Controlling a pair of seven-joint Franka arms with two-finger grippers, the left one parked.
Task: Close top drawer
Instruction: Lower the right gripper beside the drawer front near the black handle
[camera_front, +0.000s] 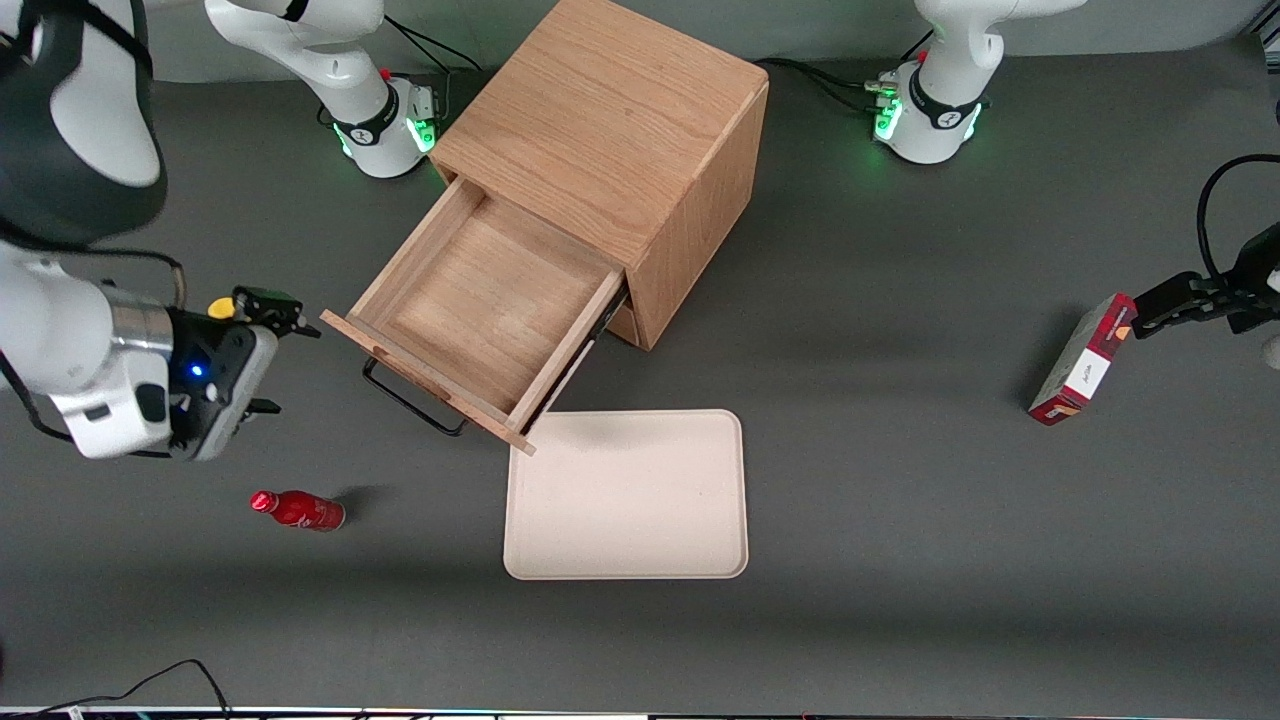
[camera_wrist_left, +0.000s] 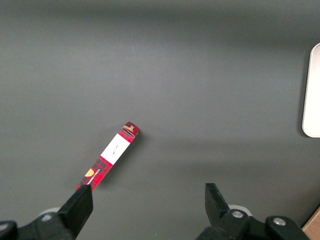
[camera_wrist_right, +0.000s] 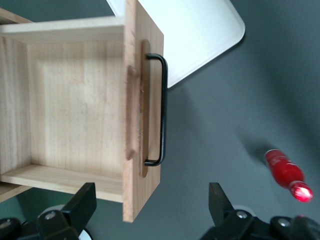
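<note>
Top drawer (camera_front: 480, 300): pulled well out of the light oak cabinet (camera_front: 610, 130); its box shows bare wood inside; its flat front faces the working arm's end of the surface (camera_front: 900, 560).
Handle (camera_wrist_right: 159, 110): thin black bar on the drawer front, just ahead of the fingers and between their lines, not touched.
Gripper (camera_front: 268, 352): hangs beside the drawer front, near it but apart, well above the height of the drawer.
Fingers (camera_wrist_right: 220, 200): spread wide, nothing between them; both black tips show in the right wrist view, one near the drawer's side wall, the other over bare surface.
Red bottle (camera_front: 298, 509): lies on its side on the surface, nearer the front camera than the fingers, apart from them.
Tray (camera_front: 627, 494): pale, flat, just beside the drawer front's corner, farther from the fingers than the handle.
Red box (camera_front: 1083, 358): toward the parked arm's end, well apart.
</note>
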